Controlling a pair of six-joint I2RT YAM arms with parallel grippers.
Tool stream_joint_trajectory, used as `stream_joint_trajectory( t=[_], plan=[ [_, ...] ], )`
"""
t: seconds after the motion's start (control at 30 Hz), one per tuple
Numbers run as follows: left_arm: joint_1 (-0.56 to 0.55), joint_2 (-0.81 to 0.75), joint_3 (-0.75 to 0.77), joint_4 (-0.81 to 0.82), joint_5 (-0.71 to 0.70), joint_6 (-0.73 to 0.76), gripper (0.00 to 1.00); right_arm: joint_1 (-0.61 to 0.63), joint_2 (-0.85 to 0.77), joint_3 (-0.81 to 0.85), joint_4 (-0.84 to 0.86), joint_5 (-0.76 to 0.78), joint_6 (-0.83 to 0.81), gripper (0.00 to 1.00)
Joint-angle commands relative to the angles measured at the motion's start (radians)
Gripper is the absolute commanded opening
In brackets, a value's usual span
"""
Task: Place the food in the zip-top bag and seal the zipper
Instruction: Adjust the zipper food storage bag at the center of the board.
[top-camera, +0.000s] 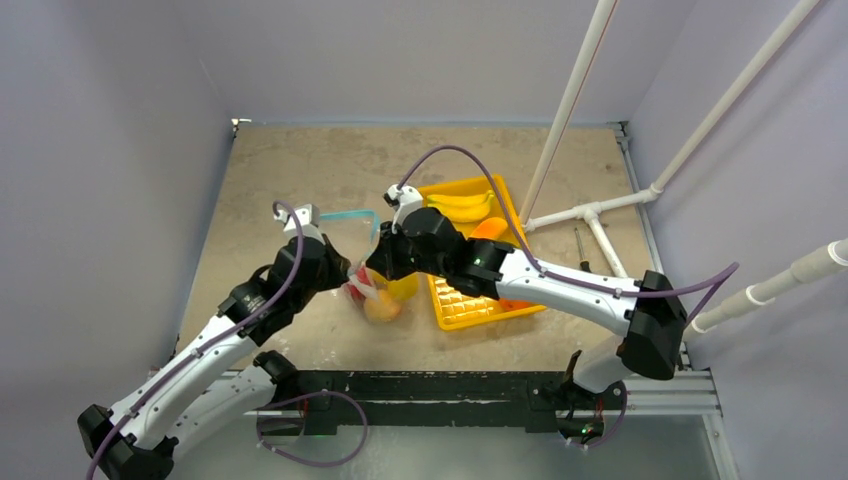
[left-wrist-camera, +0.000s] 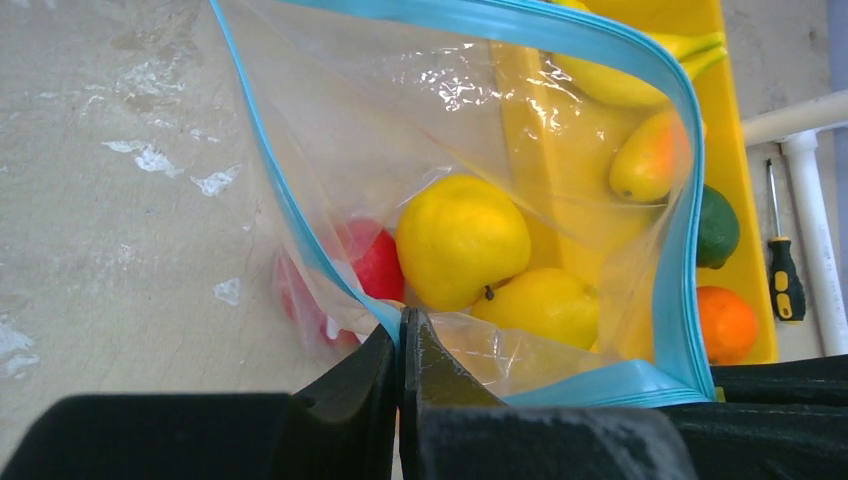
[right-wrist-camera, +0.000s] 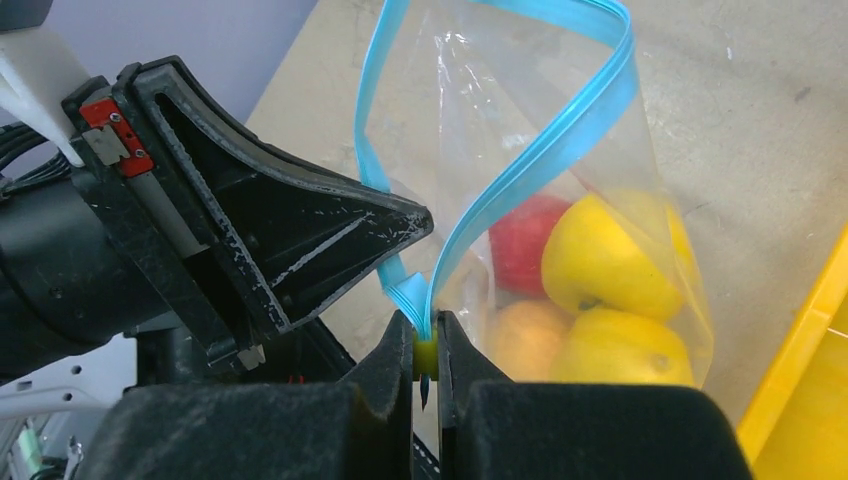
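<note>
Tan, scuffed desk (top-camera: 300, 170) lies under both arms. Over it the left claw (left-wrist-camera: 402, 345) is clamped shut on the zip-top bag (left-wrist-camera: 400, 130) at its teal zipper (left-wrist-camera: 470, 18). The right claw (right-wrist-camera: 425, 360) pinches the same strip just beside it. Beyond both claws the mouth gapes, with the food (left-wrist-camera: 462, 240), yellow and red fruits, inside. More fruit lies in the yellow tray (top-camera: 470, 305), beyond the bag from the left claw.
</note>
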Motion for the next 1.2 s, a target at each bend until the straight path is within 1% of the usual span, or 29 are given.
stream_joint_trajectory(
  t=[0.0, 0.27, 0.47, 0.67, 0.77, 0.9, 1.13, 1.17],
  plan=[
    [0.003, 0.011, 0.096, 0.065, 0.005, 0.046, 0.00, 0.001, -0.058, 0.072, 0.030, 0.039, -0.009, 0.00],
    [0.002, 0.066, 0.219, 0.074, -0.055, 0.144, 0.00, 0.001, -0.083, 0.101, 0.049, 0.098, -0.005, 0.00],
    [0.004, 0.132, 0.289, 0.103, -0.005, 0.226, 0.00, 0.001, -0.092, 0.049, 0.079, 0.077, 0.039, 0.00],
    [0.006, 0.195, 0.332, 0.115, 0.048, 0.332, 0.00, 0.001, -0.081, -0.062, 0.169, 0.018, 0.156, 0.00],
    [0.011, 0.223, 0.334, 0.120, 0.078, 0.379, 0.00, 0.001, -0.077, -0.121, 0.234, -0.008, 0.202, 0.00],
    [0.017, 0.248, 0.323, 0.130, 0.126, 0.428, 0.00, 0.001, -0.060, -0.162, 0.271, -0.033, 0.238, 0.00],
    [0.018, 0.243, 0.262, 0.173, 0.148, 0.459, 0.00, 0.001, -0.039, -0.154, 0.246, -0.008, 0.246, 0.00],
    [0.018, 0.243, 0.257, 0.179, 0.149, 0.462, 0.00, 0.001, -0.035, -0.147, 0.236, -0.002, 0.248, 0.02]
  ],
)
